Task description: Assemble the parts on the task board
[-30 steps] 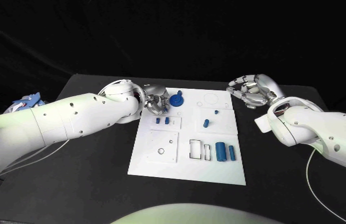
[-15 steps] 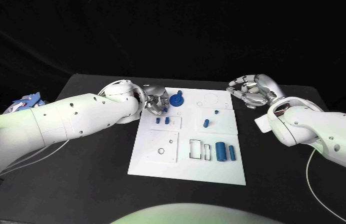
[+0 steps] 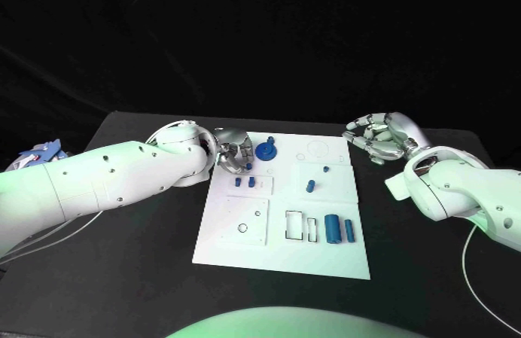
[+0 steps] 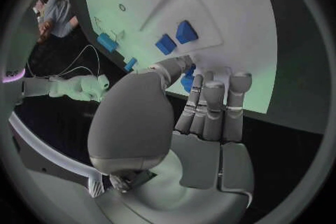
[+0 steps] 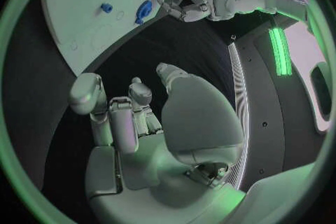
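Parts lie scattered over the white task board (image 3: 245,248), which sits flat in the middle of the black bench (image 3: 130,278). Nearest the robot, two blue cylinders (image 3: 332,229) lie side by side beside an empty rectangular slot (image 3: 294,224); they look like small, stiff, light plastic pieces, smooth enough to roll or slip, so a pinch across the middle of the barrel seems the safest hold. Farther up, a short blue peg (image 3: 311,185) rests on a raised square, and to its left a pair of small blue blocks (image 3: 245,181) sits on another square. At the far left corner of the board a round blue disc piece (image 3: 266,152) stands just beside the left hand (image 3: 233,152), whose fingers are curled close against a small blue peg; whether they actually grip it I cannot tell, since the left wrist view shows the fingers lying straight and close together over a blue piece half hidden behind them. The right hand (image 3: 380,138) hangs over the bench off the far right corner of the board, fingers curled loosely inward with nothing in them. The left arm reaches in from the left to the board's far left corner and would crowd any reach to the small blocks.
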Tool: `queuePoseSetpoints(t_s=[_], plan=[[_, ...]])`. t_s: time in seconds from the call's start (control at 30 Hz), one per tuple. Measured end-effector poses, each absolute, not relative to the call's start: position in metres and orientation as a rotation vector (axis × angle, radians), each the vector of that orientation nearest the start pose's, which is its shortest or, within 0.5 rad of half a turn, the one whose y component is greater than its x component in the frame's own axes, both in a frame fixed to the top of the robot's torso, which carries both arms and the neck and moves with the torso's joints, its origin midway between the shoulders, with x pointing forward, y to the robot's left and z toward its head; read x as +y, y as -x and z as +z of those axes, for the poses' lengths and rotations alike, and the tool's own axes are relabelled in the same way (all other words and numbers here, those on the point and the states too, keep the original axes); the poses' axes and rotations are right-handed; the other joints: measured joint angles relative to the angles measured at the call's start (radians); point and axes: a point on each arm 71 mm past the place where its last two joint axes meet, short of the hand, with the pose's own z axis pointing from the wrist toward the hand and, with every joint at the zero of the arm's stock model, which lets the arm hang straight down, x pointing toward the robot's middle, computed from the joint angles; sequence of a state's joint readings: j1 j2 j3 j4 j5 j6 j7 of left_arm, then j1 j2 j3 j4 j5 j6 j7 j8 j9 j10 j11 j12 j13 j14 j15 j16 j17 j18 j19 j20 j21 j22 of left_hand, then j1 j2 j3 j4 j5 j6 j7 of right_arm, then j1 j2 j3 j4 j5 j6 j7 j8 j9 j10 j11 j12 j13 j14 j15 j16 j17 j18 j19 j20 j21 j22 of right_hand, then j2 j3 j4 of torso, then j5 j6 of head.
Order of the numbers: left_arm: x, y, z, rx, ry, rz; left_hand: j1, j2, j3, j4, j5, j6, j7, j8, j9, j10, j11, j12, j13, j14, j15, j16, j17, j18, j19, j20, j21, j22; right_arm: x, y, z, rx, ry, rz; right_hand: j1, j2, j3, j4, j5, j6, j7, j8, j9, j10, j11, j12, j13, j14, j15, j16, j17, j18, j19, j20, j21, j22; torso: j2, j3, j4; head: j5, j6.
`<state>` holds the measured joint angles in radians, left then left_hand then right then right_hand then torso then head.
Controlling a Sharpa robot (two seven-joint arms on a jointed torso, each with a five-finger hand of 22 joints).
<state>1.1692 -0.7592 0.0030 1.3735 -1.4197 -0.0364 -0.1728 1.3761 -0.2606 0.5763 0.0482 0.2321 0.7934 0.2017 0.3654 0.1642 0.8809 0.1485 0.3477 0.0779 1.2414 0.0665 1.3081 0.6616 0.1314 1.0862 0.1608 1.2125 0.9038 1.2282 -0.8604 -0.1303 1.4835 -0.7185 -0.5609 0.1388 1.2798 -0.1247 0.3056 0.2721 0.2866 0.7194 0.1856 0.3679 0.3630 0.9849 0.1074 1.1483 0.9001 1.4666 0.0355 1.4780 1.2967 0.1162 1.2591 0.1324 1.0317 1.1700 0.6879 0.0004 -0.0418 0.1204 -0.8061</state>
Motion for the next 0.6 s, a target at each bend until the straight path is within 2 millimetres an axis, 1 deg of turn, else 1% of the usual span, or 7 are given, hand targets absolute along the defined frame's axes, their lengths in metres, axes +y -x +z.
queuePoseSetpoints(t_s=[0.03, 0.13, 0.17, 0.23, 0.4, 0.43, 0.6], plan=[[0.205, -0.508, -0.214, 1.955, -0.127, -0.534, 0.001, 0.001, 0.000, 0.000, 0.000, 0.000, 0.000, 0.000, 0.000, -0.001, -0.001, 0.000, 0.000, 0.000, 0.000, 0.000, -0.002, 0.000, 0.000, 0.000, 0.000, -0.002, -0.235, -0.491, -0.195, 1.545, -0.528, 0.948, 0.023, 0.002, 0.017, -0.010, 0.000, -0.002, -0.001, 0.006, -0.002, -0.061, 0.000, -0.058, -0.074, 0.000, 0.000, -0.009, -0.014, 0.000, -0.013, -0.001, -0.025, -0.016, 0.000, -0.0001, 0.0000, 0.000, 0.000], [0.214, -0.508, -0.214, 1.966, -0.091, -0.541, 0.003, 0.003, -0.033, 0.002, 0.000, -0.006, 0.001, -0.005, 0.000, -0.038, 0.002, 0.008, -0.001, -0.049, 0.005, -0.023, -0.068, 0.023, -0.047, 0.004, -0.035, -0.046, -0.236, -0.492, -0.195, 1.549, -0.527, 0.943, 0.076, -0.003, 0.067, -0.045, -0.001, -0.001, 0.000, 0.015, -0.005, -0.084, 0.007, -0.128, -0.151, -0.003, -0.004, -0.012, -0.026, 0.000, -0.020, -0.002, -0.042, -0.025, 0.000, -0.0001, 0.0000, -0.002, 0.001], [0.218, -0.508, -0.213, 1.970, -0.065, -0.552, 0.005, 0.005, -0.044, 0.003, 0.000, -0.007, 0.000, -0.005, 0.000, -0.045, 0.002, 0.013, -0.001, -0.054, 0.004, -0.023, -0.075, 0.024, -0.051, 0.006, -0.039, -0.051, -0.236, -0.492, -0.195, 1.552, -0.523, 0.943, 0.091, -0.009, 0.090, -0.058, -0.007, 0.020, -0.001, 0.017, -0.008, -0.105, 0.008, -0.150, -0.172, 0.000, -0.007, -0.012, -0.026, 0.000, -0.020, -0.002, -0.042, -0.025, -0.001, -0.0001, 0.0000, -0.002, 0.001], [0.225, -0.508, -0.212, 1.976, -0.015, -0.577, 0.010, 0.010, -0.074, 0.009, 0.000, -0.011, -0.004, -0.009, 0.000, -0.061, 0.004, 0.027, -0.001, -0.061, 0.008, -0.023, -0.090, 0.024, -0.055, 0.008, -0.046, -0.061, -0.237, -0.492, -0.196, 1.557, -0.513, 0.941, 0.104, -0.023, 0.132, -0.080, -0.015, 0.036, -0.001, 0.019, -0.013, -0.116, -0.003, -0.201, -0.218, 0.000, -0.008, -0.020, -0.033, 0.000, -0.016, -0.006, -0.042, -0.024, -0.001, 0.0000, 0.0004, -0.002, 0.003], [0.240, -0.508, -0.206, 1.956, 0.132, -0.688, 0.023, 0.023, -0.144, 0.036, 0.000, -0.011, -0.004, -0.009, 0.004, -0.091, 0.009, 0.062, 0.000, -0.109, 0.012, -0.031, -0.164, 0.023, -0.095, 0.013, -0.080, -0.105, -0.235, -0.491, -0.196, 1.578, -0.453, 0.931, 0.097, -0.047, 0.207, -0.124, -0.036, 0.044, -0.002, 0.030, -0.023, -0.107, -0.010, -0.363, -0.354, 0.000, -0.008, -0.026, -0.046, 0.000, -0.016, -0.006, -0.054, -0.021, -0.001, 0.0001, 0.0018, -0.004, 0.006], [0.244, -0.509, -0.204, 1.939, 0.174, -0.728, 0.028, 0.028, -0.157, 0.047, 0.000, -0.011, -0.004, -0.009, 0.004, -0.098, 0.009, 0.071, 0.001, -0.119, 0.014, -0.031, -0.183, 0.032, -0.111, 0.014, -0.094, -0.126, -0.234, -0.491, -0.196, 1.587, -0.427, 0.925, 0.090, -0.054, 0.219, -0.136, -0.042, 0.049, 0.001, 0.031, -0.025, -0.106, -0.010, -0.416, -0.395, 0.000, -0.008, -0.030, -0.052, 0.000, -0.016, -0.006, -0.063, -0.022, -0.001, 0.0001, 0.0020, -0.006, 0.007], [0.255, -0.510, -0.197, 1.847, 0.339, -0.894, 0.030, 0.054, -0.163, 0.077, 0.000, -0.003, -0.001, -0.009, 0.008, -0.084, 0.003, 0.115, 0.009, -0.140, 0.010, -0.041, -0.214, 0.039, -0.150, 0.012, -0.135, -0.181, -0.230, -0.490, -0.198, 1.630, -0.295, 0.887, 0.078, -0.066, 0.251, -0.168, -0.063, 0.064, 0.004, 0.038, -0.033, -0.078, 0.001, -0.581, -0.519, 0.000, -0.007, -0.035, -0.068, 0.000, -0.016, -0.006, -0.075, -0.022, -0.001, 0.0001, 0.0004, -0.020, 0.014]])
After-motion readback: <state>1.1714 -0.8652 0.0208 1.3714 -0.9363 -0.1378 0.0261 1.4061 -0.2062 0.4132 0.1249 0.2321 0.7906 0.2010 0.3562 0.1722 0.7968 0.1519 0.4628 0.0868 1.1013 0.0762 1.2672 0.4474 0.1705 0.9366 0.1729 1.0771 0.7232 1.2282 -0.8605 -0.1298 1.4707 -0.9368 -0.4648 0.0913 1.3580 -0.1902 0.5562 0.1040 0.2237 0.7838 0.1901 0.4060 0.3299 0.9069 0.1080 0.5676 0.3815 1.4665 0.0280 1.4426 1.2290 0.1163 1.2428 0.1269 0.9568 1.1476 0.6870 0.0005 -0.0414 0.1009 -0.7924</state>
